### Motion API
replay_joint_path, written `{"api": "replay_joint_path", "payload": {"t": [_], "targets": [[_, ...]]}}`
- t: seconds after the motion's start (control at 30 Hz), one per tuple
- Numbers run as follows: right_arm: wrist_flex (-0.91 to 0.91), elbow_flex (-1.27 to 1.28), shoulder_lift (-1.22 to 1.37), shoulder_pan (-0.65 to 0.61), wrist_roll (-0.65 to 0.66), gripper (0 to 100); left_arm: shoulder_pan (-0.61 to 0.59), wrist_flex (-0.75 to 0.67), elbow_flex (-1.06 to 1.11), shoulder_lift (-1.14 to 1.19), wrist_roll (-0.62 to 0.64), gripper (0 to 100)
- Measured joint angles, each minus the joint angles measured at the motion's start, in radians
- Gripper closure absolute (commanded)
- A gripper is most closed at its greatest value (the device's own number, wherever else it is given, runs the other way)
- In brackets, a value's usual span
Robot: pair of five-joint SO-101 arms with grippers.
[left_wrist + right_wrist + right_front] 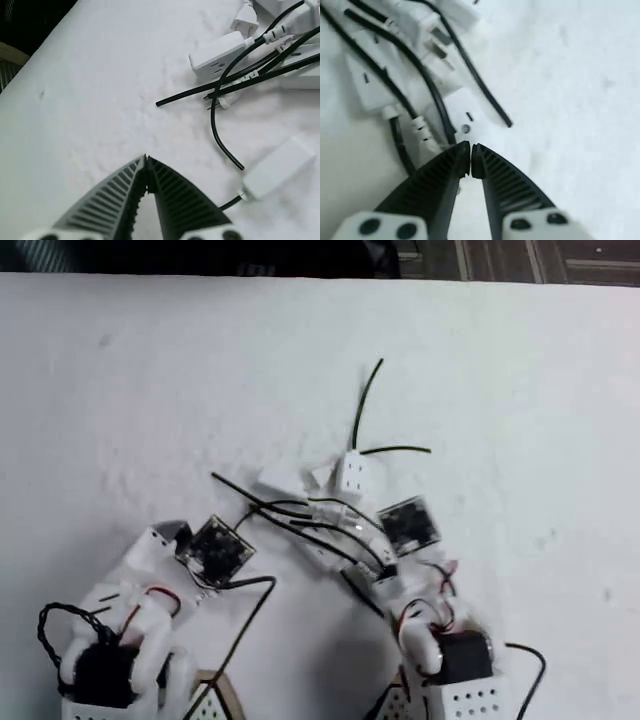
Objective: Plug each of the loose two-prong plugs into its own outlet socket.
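The left gripper (146,162) is seen with its jaws pressed together and nothing held, low over bare table (120,390) to the near left of the tangle. The right gripper (470,152) is likewise closed on nothing. Its tip is set at the near right edge of the tangle, just beside a white socket block (465,112); whether the block is touched cannot be told. At the middle of the table, white outlet blocks (350,473) are crossed by black cords (300,525). What seems to be a loose two-prong plug (422,30) lies among them with its prongs bare. One slotted outlet (218,54) is faced toward the left arm, with no plug in the slots shown.
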Motion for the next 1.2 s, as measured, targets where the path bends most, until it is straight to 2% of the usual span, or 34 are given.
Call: {"api": "replay_joint_path", "payload": {"t": [0.17,0.43,0.57,0.6,0.73,0.9,1.03,1.2], "targets": [[0.000,-0.020,-0.003,0.123,-0.009,97.4,0.008,0.000,-0.026,0.046,0.000,95],[-0.021,-0.017,-0.003,0.140,-0.017,97.4,0.120,0.044,-0.236,0.554,-0.002,92],[-0.034,-0.005,-0.002,0.140,-0.017,97.4,0.195,0.044,-0.275,0.727,-0.006,78],[-0.034,-0.002,-0.002,0.140,-0.017,97.4,0.215,0.044,-0.275,0.747,-0.006,76],[-0.037,0.000,0.000,0.140,-0.017,97.4,0.295,0.051,-0.269,0.775,-0.006,76],[-0.037,0.000,0.000,0.140,-0.017,97.4,0.338,0.021,-0.224,0.787,-0.006,77],[-0.037,0.000,0.000,0.140,-0.017,97.4,0.333,-0.072,-0.144,0.787,-0.006,76],[-0.037,0.000,0.000,0.140,-0.017,97.4,0.239,-0.187,-0.114,0.787,-0.006,76]]}}
